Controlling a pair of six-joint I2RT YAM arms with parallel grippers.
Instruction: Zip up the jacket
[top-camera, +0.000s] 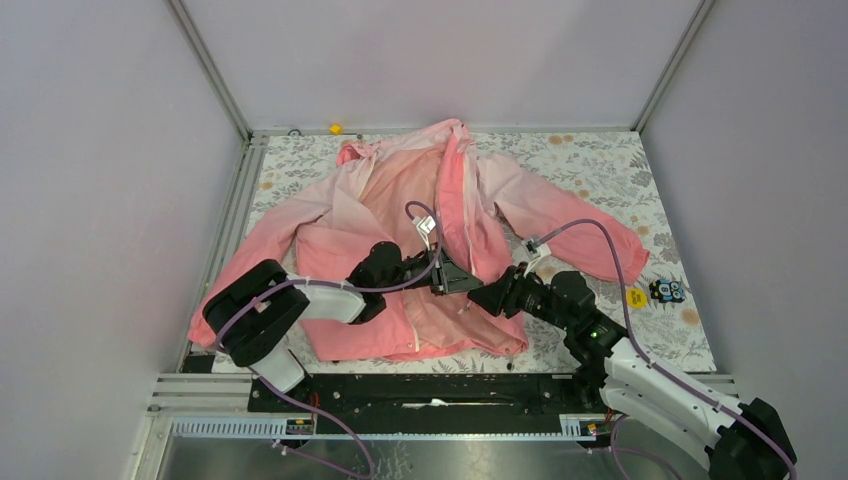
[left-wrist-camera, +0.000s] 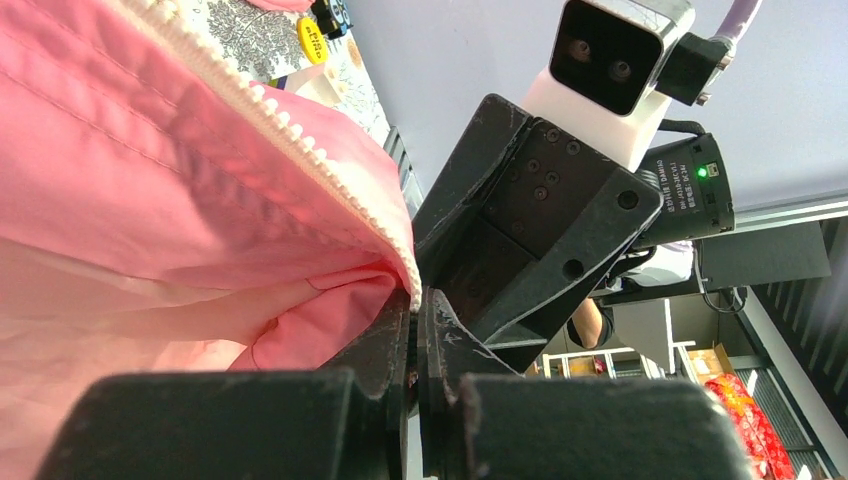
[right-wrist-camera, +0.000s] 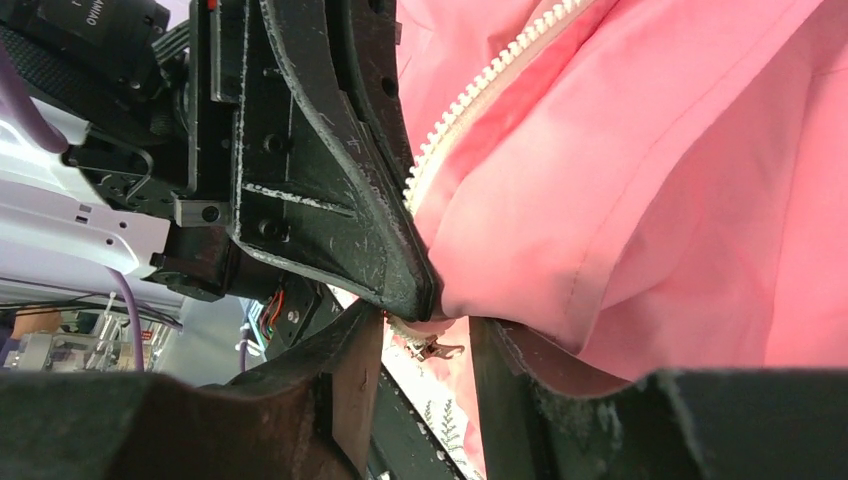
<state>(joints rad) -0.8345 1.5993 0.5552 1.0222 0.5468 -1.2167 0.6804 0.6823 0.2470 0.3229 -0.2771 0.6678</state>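
The left gripper (left-wrist-camera: 414, 312) was pinched almost closed on the white zipper (left-wrist-camera: 255, 97) edge of the jacket (top-camera: 400, 215), low on its front. The right gripper (right-wrist-camera: 425, 345) crowded against it with its jaws apart and fabric draped over one finger (right-wrist-camera: 520, 365). The jacket lay spread on the floral table (top-camera: 600, 160). A yellow disc (top-camera: 636, 297) and a small toy (top-camera: 667, 291) sat just past the right-hand sleeve.

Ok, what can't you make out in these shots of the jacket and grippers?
- Zipper lower end, top view: the left gripper and right gripper meet over the jacket front and cover it.
- Left wrist view: how much zipper edge the closed fingers pinch is hidden.
- Sleeve end at left, top view: under the left arm.
- Small dark object near the table edge: too small to identify.
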